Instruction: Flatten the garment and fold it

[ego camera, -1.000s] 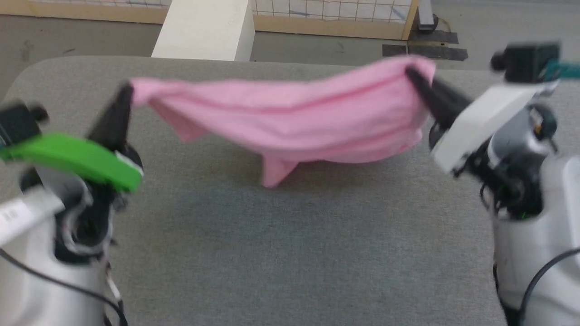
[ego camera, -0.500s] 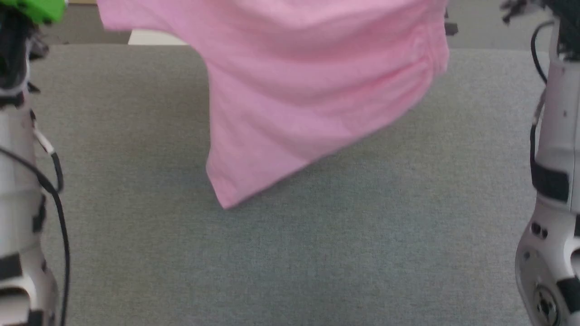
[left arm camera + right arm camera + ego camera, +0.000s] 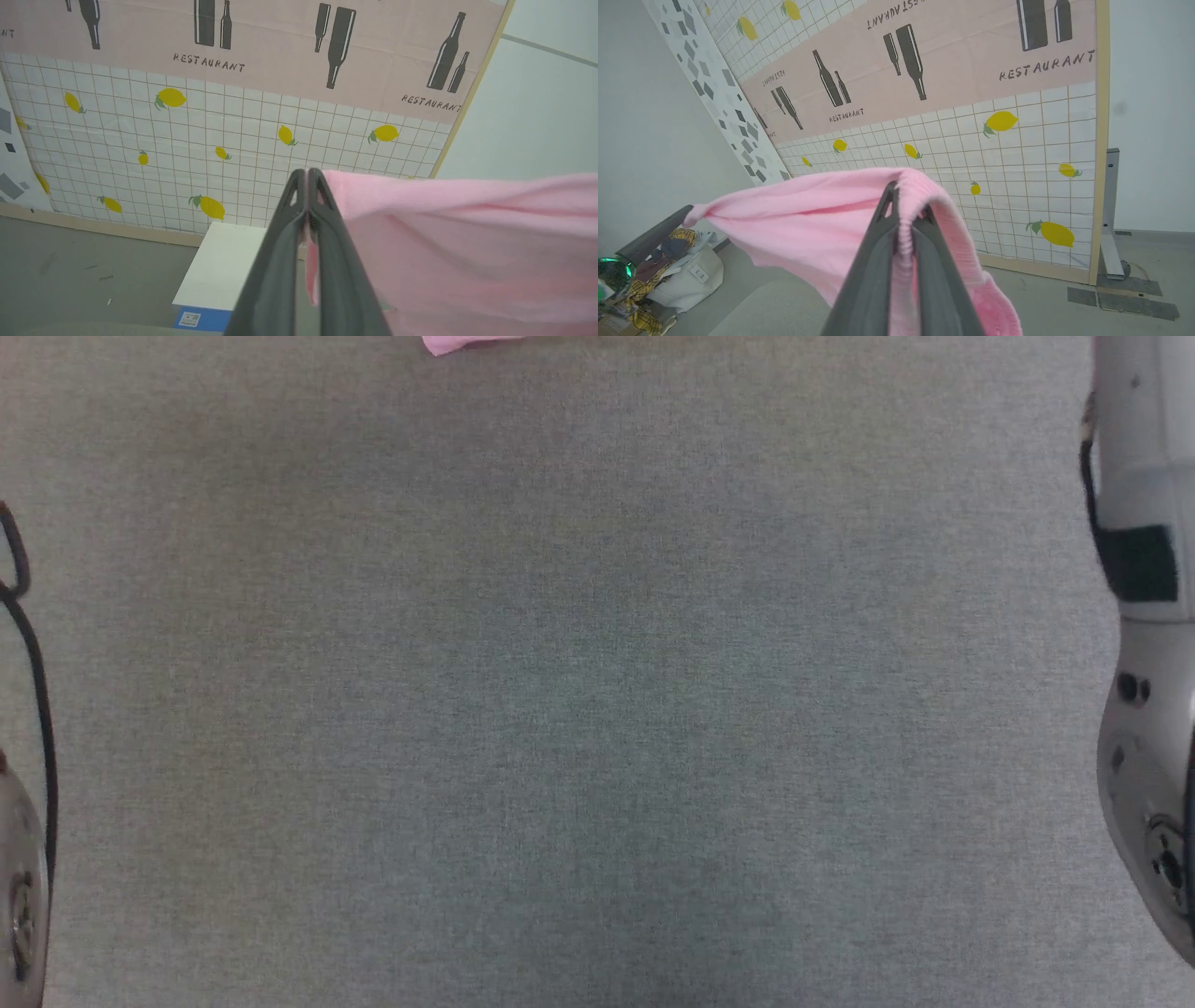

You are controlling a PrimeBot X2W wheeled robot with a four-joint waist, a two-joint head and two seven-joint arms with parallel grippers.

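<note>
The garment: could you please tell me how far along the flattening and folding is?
Done: the left gripper and right gripper are each shut on an edge of the garment. In hand: it hangs stretched between them, above the grey table. Left: laying it flat, then every fold.

Place: staged robot test room, not a real eatery
Backdrop: printed panel point(image 3: 280, 70) with bottles and "RESTAURANT" above a lemon grid point(image 3: 187, 154), in a wood frame point(image 3: 1101, 140)
Wall point(image 3: 1148, 116): plain white
Floor point(image 3: 70, 280): grey, with dark tape point(image 3: 1134, 303)
Worktop: grey cloth table point(image 3: 597, 709)
Side: heap of clothes point(image 3: 644, 280)
</note>
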